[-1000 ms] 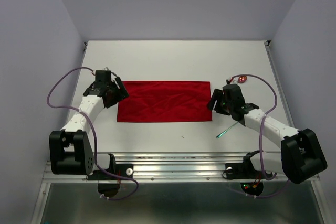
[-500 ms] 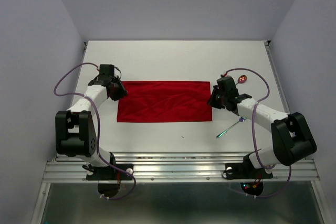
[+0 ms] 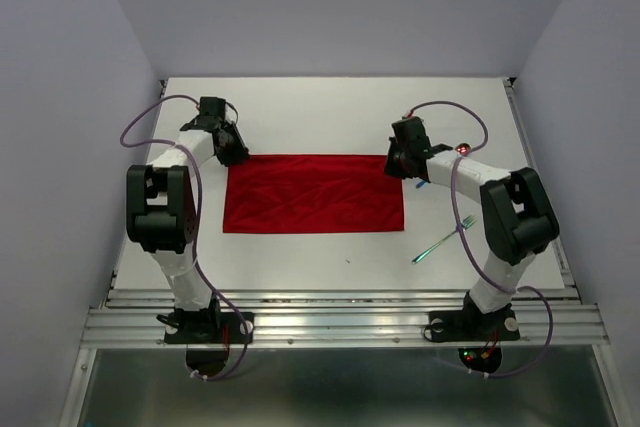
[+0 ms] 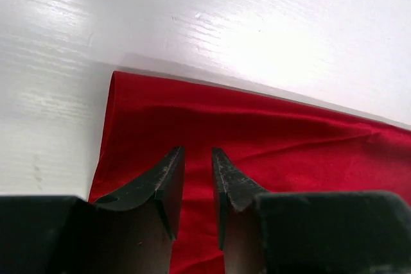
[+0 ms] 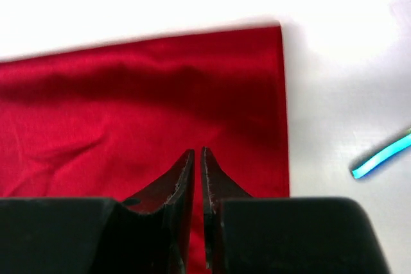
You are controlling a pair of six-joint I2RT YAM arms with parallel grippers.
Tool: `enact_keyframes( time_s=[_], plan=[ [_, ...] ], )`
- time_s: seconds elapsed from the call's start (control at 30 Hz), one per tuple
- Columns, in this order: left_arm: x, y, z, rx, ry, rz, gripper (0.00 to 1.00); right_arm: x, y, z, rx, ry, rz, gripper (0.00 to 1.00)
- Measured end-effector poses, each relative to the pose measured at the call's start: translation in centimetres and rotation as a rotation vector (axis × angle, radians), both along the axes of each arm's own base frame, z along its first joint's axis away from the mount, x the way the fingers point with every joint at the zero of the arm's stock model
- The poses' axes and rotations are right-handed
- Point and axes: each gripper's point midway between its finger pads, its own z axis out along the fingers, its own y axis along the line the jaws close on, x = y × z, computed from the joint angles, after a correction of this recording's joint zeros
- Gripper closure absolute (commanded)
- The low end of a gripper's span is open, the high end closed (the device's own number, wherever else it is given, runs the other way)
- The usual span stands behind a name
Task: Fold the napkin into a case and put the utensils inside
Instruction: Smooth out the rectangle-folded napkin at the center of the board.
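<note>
From above: the napkin lies flat, my left gripper at its 10 o'clock corner and my right gripper at 2. I judge this the first fold. No case yet; fork and spoon lie outside.

Left wrist: jaws narrowed, grip unclear.

Right wrist: jaws clenched, cloth beneath.

Next, draw both corners evenly toward 6.

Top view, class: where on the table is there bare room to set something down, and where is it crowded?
Free: the far strip of table between the napkin and the back wall; the near strip between napkin and rail. Crowded: right of the napkin, with fork, spoon, right arm.
</note>
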Motion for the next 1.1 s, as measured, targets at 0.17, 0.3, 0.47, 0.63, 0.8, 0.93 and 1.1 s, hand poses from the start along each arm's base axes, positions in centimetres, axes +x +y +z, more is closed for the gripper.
enact_keyframes(
  time_s=[0.17, 0.3, 0.47, 0.63, 0.8, 0.93, 1.1],
  plan=[
    [1.1, -0.2, -2.0, -0.002, 0.043, -0.007, 0.67, 3.1, 0.8, -1.9, -0.036, 0.02, 0.003, 0.87],
    [2.9, -0.2, -3.1, 0.004, 0.054, -0.012, 0.67, 5.4, 0.9, -3.0, -0.058, 0.029, -0.003, 0.88],
    [5.0, -0.1, -3.0, 0.02, 0.038, -0.019, 0.67, 8.2, 0.1, -2.7, -0.069, 0.005, -0.031, 0.89],
    [7.0, 0.0, -2.1, 0.03, 0.002, -0.022, 0.67, 10.6, -0.4, -2.9, -0.07, -0.003, -0.051, 0.91],
    [7.1, 0.0, -2.0, 0.033, 0.0, -0.025, 0.67, 10.6, -0.2, -3.0, -0.057, 0.007, -0.04, 0.9],
    [6.8, -0.3, -1.2, 0.045, -0.011, -0.031, 0.66, 9.9, 0.7, -1.7, -0.033, -0.004, -0.016, 0.89],
    [5.1, -1.9, 2.2, 0.042, -0.072, -0.059, 0.66, 8.8, 5.1, 2.0, 0.02, -0.071, 0.07, 0.89]
  ],
)
